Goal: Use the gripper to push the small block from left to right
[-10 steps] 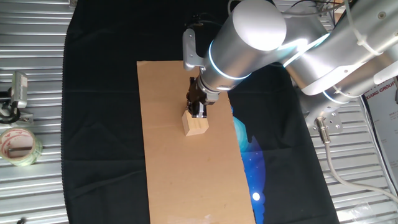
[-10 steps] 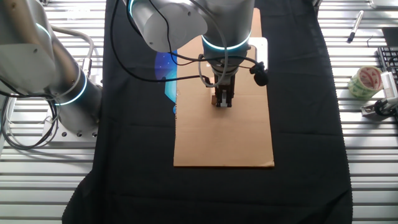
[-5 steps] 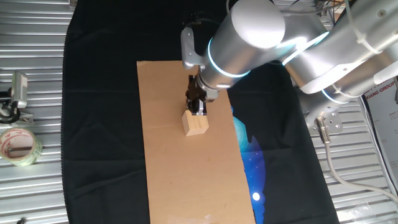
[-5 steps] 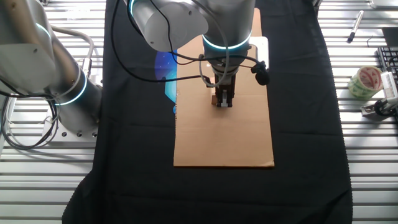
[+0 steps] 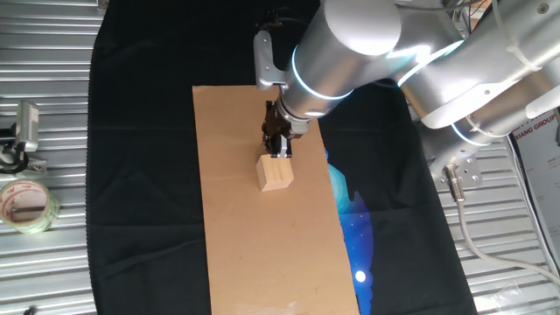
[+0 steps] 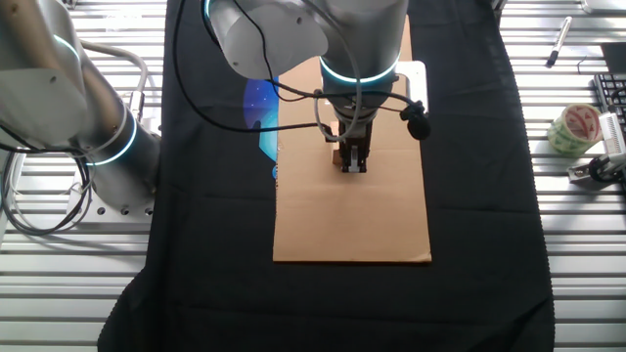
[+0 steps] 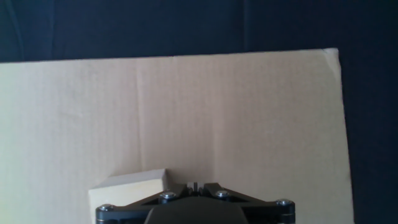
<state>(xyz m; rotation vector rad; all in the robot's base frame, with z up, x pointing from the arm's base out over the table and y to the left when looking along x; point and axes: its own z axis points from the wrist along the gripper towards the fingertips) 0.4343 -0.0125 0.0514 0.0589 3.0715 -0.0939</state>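
Ribbed metal tabletop (image 5: 52, 105), black cloth (image 5: 140, 175) draped over, brown cardboard sheet (image 5: 245, 254) on top; tape roll (image 5: 24, 204) at edge.

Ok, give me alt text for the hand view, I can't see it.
The claw fills the bottom edge, and a corner of the small block shows at its left. Both are over a tan cardboard sheet on black cloth.

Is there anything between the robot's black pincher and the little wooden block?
Nothing: in one fixed view the gripper sits right at the small block, with no visible gap or object between them on the cardboard sheet.
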